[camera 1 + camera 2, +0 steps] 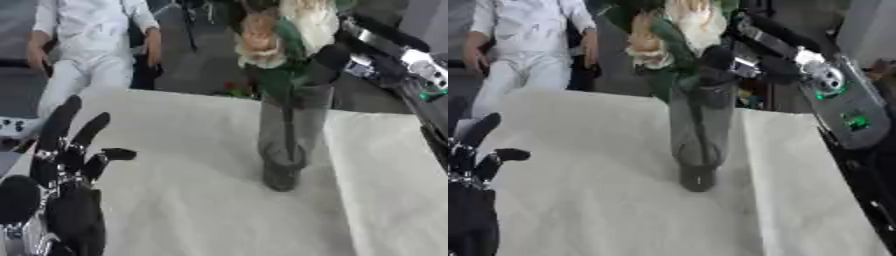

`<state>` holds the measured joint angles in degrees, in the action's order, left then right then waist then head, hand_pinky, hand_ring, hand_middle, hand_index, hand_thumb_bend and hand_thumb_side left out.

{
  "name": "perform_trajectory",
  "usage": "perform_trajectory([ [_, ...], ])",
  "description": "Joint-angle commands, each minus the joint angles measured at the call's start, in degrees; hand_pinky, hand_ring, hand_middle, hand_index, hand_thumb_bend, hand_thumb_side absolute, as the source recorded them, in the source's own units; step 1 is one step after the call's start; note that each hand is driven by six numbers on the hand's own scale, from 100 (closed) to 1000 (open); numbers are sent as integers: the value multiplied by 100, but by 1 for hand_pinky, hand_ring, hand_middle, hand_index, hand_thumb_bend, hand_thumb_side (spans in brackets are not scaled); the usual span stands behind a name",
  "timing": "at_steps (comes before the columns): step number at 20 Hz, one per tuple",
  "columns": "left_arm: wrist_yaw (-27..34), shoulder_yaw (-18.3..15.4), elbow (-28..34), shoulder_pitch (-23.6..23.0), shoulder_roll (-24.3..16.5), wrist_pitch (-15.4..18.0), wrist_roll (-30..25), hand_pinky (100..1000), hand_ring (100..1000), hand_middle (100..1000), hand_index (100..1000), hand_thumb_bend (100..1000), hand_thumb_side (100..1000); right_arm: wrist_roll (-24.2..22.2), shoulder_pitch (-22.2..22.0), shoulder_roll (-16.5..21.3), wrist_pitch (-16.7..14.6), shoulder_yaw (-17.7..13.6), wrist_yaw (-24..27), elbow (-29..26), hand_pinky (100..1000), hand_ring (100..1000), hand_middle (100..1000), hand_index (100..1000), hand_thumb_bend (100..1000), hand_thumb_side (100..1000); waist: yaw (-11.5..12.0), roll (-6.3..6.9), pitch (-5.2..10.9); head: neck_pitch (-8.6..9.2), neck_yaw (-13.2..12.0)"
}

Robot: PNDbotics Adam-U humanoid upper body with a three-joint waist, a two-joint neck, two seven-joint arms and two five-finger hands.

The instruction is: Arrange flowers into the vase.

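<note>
Writing we could read nowhere. The vase (287,140) stood mid-table (175,200) on the white cloth, holding flowers (267,37) with cream and orange heads. Our right hand (715,62) sat at the vase's mouth, its fingers beyond telling; our left hand (66,155) hovered spread, lower left.

A white cloth-covered table (175,210) bears an upright glass vase (284,145) near its middle.
</note>
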<state>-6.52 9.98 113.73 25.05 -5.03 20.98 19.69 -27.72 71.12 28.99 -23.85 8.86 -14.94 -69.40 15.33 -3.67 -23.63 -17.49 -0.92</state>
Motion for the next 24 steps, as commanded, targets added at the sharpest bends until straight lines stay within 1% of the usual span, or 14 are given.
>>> perform_trajectory([
  [1, -4, -37, 86, 27, -47, -2, 39, 585, 872, 944, 956, 350, 1000, -81, 89, 180, -61, -29, -101, -29, 883, 983, 385, 550, 634, 1000, -5, 30, 127, 51, -9],
  [7, 13, -6, 86, 29, -36, -3, 13, 584, 872, 944, 956, 345, 1000, -48, 108, 168, -79, -19, 60, -90, 882, 985, 404, 568, 635, 1000, 10, 44, 99, -6, 5],
  [10, 22, 1, 86, 30, -39, -5, -3, 584, 872, 945, 956, 342, 1000, -35, 105, 184, -89, 6, 69, -118, 882, 985, 406, 569, 637, 1000, 6, 47, 100, 9, 5],
  [18, 46, 27, 86, 20, -39, -11, -45, 584, 872, 946, 957, 340, 1000, 30, 95, 202, -101, -8, 70, -115, 885, 988, 418, 580, 635, 1000, 0, 50, 118, -31, 11],
  [20, 53, 32, 86, 19, -39, -13, -54, 584, 872, 946, 957, 340, 1000, 94, 95, 201, -88, -39, 109, -117, 887, 992, 423, 585, 630, 1000, 1, 55, 124, -48, 13],
  [24, 61, 34, 86, 7, -45, -19, -72, 584, 872, 946, 957, 340, 1000, 315, 141, 221, 18, -140, 332, -183, 890, 992, 445, 605, 616, 1000, -2, 65, 155, -142, 52],
])
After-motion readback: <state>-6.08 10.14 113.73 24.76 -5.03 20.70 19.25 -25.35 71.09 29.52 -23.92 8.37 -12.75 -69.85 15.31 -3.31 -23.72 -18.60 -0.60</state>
